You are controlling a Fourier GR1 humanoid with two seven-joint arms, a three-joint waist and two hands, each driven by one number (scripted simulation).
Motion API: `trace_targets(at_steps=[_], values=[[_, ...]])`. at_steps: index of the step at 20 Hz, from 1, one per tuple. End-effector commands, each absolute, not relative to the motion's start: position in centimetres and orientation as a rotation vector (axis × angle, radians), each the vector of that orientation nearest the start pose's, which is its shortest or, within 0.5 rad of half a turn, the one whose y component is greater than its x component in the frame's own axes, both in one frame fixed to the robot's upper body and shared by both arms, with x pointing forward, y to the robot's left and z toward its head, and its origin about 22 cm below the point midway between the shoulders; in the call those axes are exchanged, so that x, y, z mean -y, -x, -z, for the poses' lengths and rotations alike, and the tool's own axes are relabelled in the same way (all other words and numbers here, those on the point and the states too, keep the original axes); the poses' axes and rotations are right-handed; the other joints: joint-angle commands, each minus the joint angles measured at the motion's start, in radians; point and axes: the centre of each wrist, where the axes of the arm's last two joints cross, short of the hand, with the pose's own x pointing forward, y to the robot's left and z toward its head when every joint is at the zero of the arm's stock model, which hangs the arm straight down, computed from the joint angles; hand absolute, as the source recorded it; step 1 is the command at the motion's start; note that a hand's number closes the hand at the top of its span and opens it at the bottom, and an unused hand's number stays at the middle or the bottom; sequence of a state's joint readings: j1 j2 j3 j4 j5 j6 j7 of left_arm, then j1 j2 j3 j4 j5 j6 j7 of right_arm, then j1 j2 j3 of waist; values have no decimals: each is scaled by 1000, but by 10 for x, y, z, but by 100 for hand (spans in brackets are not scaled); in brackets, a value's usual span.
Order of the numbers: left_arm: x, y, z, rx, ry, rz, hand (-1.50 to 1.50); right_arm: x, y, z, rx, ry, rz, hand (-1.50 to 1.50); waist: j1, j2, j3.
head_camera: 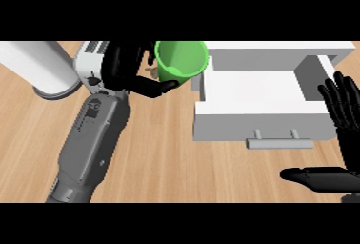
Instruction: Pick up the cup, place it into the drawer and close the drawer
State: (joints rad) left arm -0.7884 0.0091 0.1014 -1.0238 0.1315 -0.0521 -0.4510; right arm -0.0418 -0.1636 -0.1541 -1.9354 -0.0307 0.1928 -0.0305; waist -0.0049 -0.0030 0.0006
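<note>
Nearest to where I stand, the right hand [342, 114] rests at the right edge of the counter, fingers straight and spread upward, thumb out, holding nothing. Just beyond its fingertips the drawer [211, 114] stands pulled open from the white cabinet [281, 50], its grey handle [279, 141] facing this way and its pale floor bare as far as I can see.

Farther back, the grey left forearm runs up from the lower edge to the left hand [130, 69], whose fingers and thumb are curled round the green cup [181, 62]. The cup appears lifted off the wood (I cannot make out a shadow to be sure) and tipped so its open mouth shows, its long axis leaning toward the far side. It sits on the hand's right, over the drawer's far left corner, overlapping the side wall.

My reading: the cup needs carrying rightward and a little nearer, past that wall, before release. A white cylinder [38, 69] stands at far left.
</note>
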Motion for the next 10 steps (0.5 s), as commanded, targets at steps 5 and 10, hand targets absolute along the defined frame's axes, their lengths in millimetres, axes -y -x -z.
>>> trace_targets(at_steps=[5,10], values=[[-72,-414,-164,2127,291,179,150,287,-243,-123,2008,73,-242,-150,-18,5,0],[-56,-424,-170,2007,323,173,150,280,-241,-110,1986,70,-235,-150,-20,6,0]])
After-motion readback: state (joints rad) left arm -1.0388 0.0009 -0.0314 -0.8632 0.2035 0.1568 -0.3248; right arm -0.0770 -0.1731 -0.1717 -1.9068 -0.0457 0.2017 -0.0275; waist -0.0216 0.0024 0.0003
